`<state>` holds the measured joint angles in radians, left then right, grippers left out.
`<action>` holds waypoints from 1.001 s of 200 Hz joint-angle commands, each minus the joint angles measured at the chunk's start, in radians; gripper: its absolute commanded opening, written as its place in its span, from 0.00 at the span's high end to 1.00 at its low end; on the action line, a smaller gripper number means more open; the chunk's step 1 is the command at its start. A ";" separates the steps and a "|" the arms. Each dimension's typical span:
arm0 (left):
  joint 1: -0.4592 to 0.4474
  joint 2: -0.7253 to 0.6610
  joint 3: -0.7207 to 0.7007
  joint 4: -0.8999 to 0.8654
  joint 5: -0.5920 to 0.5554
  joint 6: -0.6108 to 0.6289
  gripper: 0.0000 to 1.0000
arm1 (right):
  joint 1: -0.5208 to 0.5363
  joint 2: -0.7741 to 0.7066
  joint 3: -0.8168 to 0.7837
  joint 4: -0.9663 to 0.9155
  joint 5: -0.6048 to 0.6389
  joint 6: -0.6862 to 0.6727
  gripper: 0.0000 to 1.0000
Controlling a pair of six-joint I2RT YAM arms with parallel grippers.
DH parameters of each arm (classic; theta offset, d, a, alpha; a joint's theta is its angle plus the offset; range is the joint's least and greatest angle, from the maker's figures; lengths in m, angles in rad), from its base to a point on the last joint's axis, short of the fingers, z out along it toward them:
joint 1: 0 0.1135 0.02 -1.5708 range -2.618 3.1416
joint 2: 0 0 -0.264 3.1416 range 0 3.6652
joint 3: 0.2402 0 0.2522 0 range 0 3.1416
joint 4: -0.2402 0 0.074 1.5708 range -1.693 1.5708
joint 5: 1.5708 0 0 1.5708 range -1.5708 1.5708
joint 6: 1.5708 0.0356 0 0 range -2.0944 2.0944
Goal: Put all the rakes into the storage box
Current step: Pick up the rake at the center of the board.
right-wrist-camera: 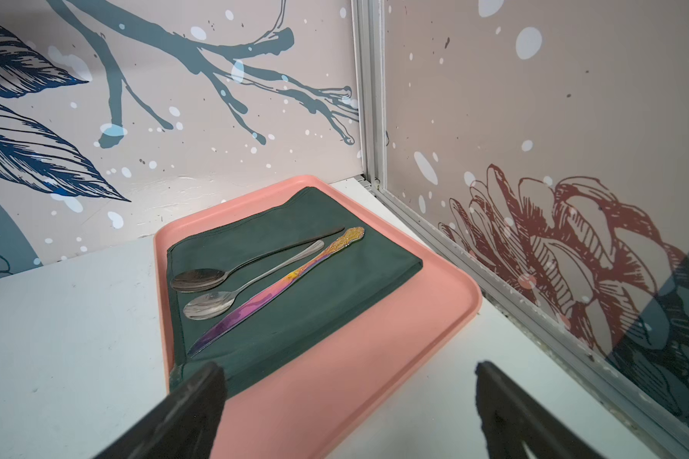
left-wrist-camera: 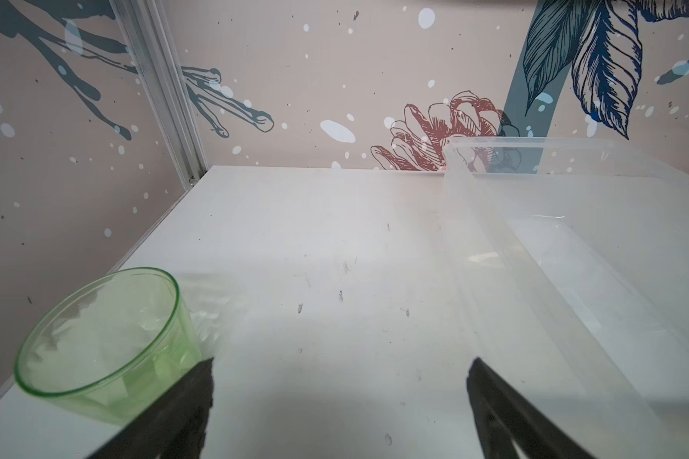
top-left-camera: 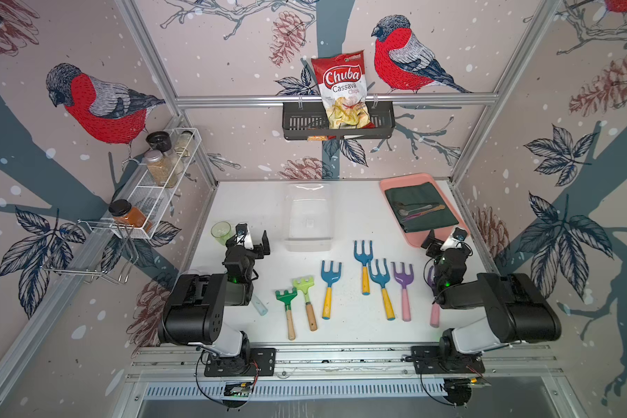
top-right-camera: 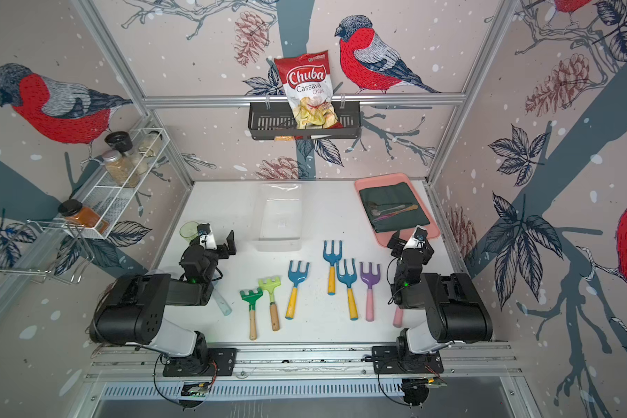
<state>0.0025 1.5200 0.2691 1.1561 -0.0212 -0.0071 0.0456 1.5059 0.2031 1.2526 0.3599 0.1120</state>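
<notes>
Two rakes with wooden handles lie side by side near the table's front in both top views: a dark green rake [top-left-camera: 286, 305] [top-right-camera: 251, 302] and a lime green rake [top-left-camera: 306, 295] [top-right-camera: 270, 291]. The storage box [top-left-camera: 307, 217] [top-right-camera: 278, 217] [left-wrist-camera: 573, 246], a clear tub, stands behind them with nothing in it. My left gripper [top-left-camera: 256, 243] [top-right-camera: 222, 243] [left-wrist-camera: 341, 363] hovers open between a green cup and the box. My right gripper [top-left-camera: 442, 240] [top-right-camera: 408, 241] [right-wrist-camera: 349, 365] hangs open over the near corner of the pink tray. Neither holds anything.
Blue garden forks [top-left-camera: 329, 286] with yellow handles and a purple fork [top-left-camera: 404, 289] lie to the right of the rakes; another purple tool [top-left-camera: 434, 311] is half hidden under my right arm. A green cup [top-left-camera: 221, 231] [left-wrist-camera: 104, 337] stands left. The pink tray [top-left-camera: 418, 237] [right-wrist-camera: 374, 381] holds a cloth and cutlery.
</notes>
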 commanded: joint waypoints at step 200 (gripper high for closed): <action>-0.078 -0.236 0.236 -0.588 -0.325 -0.161 0.04 | 0.239 -0.189 0.272 -0.662 0.250 -0.022 0.00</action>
<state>-0.0532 1.3743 0.4004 0.9028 -0.1410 -0.0288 0.1864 1.4139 0.2714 1.1103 0.4656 0.0731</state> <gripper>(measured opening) 0.963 0.998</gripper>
